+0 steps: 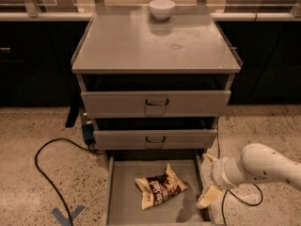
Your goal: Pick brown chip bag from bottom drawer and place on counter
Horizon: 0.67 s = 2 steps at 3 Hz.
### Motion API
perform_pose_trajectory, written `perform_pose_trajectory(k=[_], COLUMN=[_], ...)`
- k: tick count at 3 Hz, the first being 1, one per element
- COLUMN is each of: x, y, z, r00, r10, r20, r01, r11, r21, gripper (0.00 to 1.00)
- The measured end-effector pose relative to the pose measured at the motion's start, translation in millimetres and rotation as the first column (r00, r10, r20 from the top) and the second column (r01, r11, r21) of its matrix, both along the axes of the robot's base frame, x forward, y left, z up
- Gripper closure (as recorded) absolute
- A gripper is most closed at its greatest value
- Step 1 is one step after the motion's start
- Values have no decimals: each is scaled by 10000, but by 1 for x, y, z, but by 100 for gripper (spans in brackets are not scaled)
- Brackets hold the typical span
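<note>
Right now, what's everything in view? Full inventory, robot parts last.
counter: 1, grey, top of the drawer unit
bowl: 1, white, back edge of the counter
upper drawer fronts: 2, grey with dark handles, stacked below the counter
bottom drawer: 1, grey, pulled open near the floor
brown chip bag: 1, tan and dark brown, lying on the bottom drawer's floor, right of centre
cables: 2, black, looping on the floor left and right of the unit
tape mark: 1, blue, floor at lower left
arm: 1, white, reaching in from the right
end effector: 1, cream fingers, open, at the drawer's right wall, beside the bag, not touching it
</note>
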State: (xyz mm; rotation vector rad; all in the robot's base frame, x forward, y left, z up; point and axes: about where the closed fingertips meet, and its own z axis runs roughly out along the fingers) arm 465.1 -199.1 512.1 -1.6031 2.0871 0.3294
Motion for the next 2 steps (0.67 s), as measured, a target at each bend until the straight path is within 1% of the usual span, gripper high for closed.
perform_pose_trajectory(k=[1,2], x=[5,7], y=[16,37], z=[-55,-133], r00=[9985,9890], r10=[-406,-242], r20=[-362,-1461], r01=[436,475], r11=[9953,9863], r21=[864,1580], gripper=[0,0])
